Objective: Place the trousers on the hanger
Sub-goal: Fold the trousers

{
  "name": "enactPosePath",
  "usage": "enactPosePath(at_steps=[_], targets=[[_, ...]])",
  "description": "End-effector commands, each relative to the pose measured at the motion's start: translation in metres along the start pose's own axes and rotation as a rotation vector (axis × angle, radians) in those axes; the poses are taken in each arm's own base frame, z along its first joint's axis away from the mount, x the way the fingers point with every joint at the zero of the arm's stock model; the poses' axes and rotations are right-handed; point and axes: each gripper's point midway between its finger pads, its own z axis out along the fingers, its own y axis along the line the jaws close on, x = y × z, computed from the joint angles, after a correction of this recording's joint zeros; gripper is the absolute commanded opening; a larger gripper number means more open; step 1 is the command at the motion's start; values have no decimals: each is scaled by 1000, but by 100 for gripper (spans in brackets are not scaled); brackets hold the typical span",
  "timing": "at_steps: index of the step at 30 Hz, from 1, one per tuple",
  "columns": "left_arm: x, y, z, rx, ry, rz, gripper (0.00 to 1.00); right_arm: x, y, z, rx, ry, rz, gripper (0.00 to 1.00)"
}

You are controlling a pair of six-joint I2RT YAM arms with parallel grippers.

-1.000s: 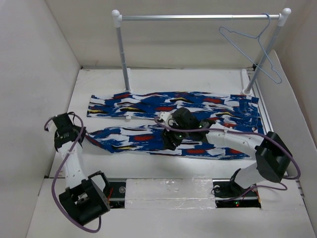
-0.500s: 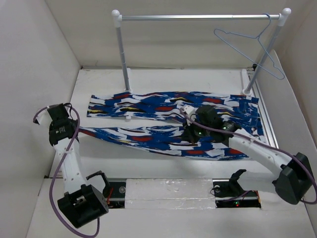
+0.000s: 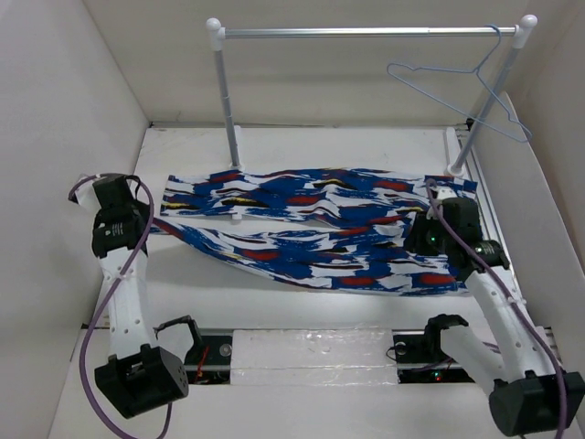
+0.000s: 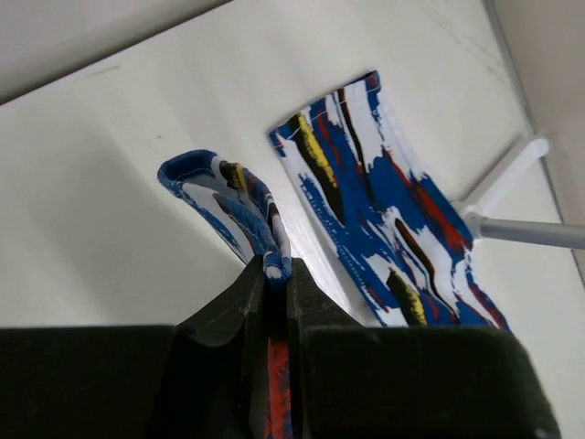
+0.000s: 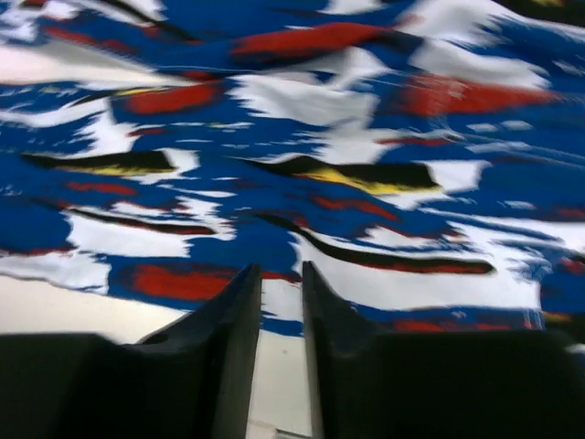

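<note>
The trousers (image 3: 347, 197) lie spread on the table (image 3: 302, 151) with their long axis running from the left edge to the right edge, waist toward the right and the two cuffs toward the left. The far leg lies flat. The cuff of the near leg is drawn out toward the left edge, where the left jaws are clenched on its folded hem; the left wrist view shows the blue-edged cloth pinched between them. The right jaws hover low over the waist end, close to the right edge. Their wrist view is blurred and shows an open gap between them, so they pinch no cloth and merely sit above it. The hanger (image 3: 476, 70) hangs by its hook from the silver rail (image 3: 366, 32) over the far right corner, well apart from the cloth and higher than it. So the goal lies away and upward from both jaws, along the garment's own axis toward the right. The right jaws are much nearer to it, while the left jaws hold the end that lies farthest off. As I judge it, the cuff end would have to travel the whole length of the trousers toward the far right corner.
</note>
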Motion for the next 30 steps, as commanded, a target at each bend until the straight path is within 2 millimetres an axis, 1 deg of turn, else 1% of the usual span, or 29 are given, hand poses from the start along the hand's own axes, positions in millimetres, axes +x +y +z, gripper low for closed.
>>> enactPosePath(at_steps=[1, 2, 3, 4, 5, 6, 7, 8, 10, 11, 12, 13, 14, 16, 17, 19, 20, 22, 23, 24, 27, 28, 29, 30], targets=[[-23, -29, -8, 101, -60, 3, 0, 16, -63, -11, 242, 44, 171, 34], [-23, -32, -7, 114, -60, -6, 0, 21, -76, -13, 281, 60, 218, 43], [-19, -36, -6, 138, -40, -17, 0, 33, -89, -11, 330, 109, 264, 59], [-14, -37, -5, 152, -30, -39, 0, 39, -100, -10, 372, 124, 314, 63], [-15, -42, -4, 178, -39, -57, 0, 45, -118, -12, 430, 128, 385, 66], [-13, -44, -4, 194, -32, -68, 0, 51, -130, -9, 467, 147, 422, 68], [-11, -45, -2, 197, -26, -91, 0, 57, -144, -13, 526, 164, 459, 68], [-11, -48, -2, 213, -26, -106, 0, 61, -161, -21, 585, 166, 521, 68], [-5, -50, 0, 233, -8, -131, 0, 65, -185, -31, 686, 203, 575, 68], [-5, -53, 1, 243, -8, -154, 0, 68, -195, -36, 727, 214, 612, 68], [-3, -53, 2, 242, -2, -163, 0, 76, -210, -47, 778, 215, 692, 68], [-2, -56, 4, 250, 12, -179, 0, 94, -228, -57, 838, 239, 809, 67], [-2, -56, 4, 251, 12, -180, 0, 94, -228, -57, 839, 240, 810, 67], [-1, -59, 8, 251, 22, -184, 0, 103, -230, -58, 850, 248, 880, 67], [-2, -59, 8, 251, 20, -185, 0, 105, -233, -62, 880, 245, 895, 68], [-3, -60, 10, 249, 22, -186, 0, 109, -234, -60, 905, 243, 939, 69], [-3, -61, 10, 253, 21, -191, 0, 109, -234, -55, 893, 234, 960, 70], [1, -65, 8, 278, 44, -186, 0, 116, -232, -48, 880, 253, 1017, 70], [1, -64, 9, 268, 40, -184, 0, 121, -231, -39, 858, 266, 1034, 70], [2, -62, 10, 263, 43, -180, 0, 122, -232, -35, 850, 264, 1048, 70], [4, -58, 12, 251, 42, -167, 0, 124, -239, -26, 853, 251, 1054, 64], [0, -50, 15, 212, 7, -166, 0, 127, -243, -25, 867, 262, 1049, 52], [0, -50, 15, 212, 7, -166, 0, 127, -243, -25, 867, 262, 1049, 52], [2, -47, 18, 200, 5, -164, 0, 129, -244, -22, 861, 270, 1048, 47]])
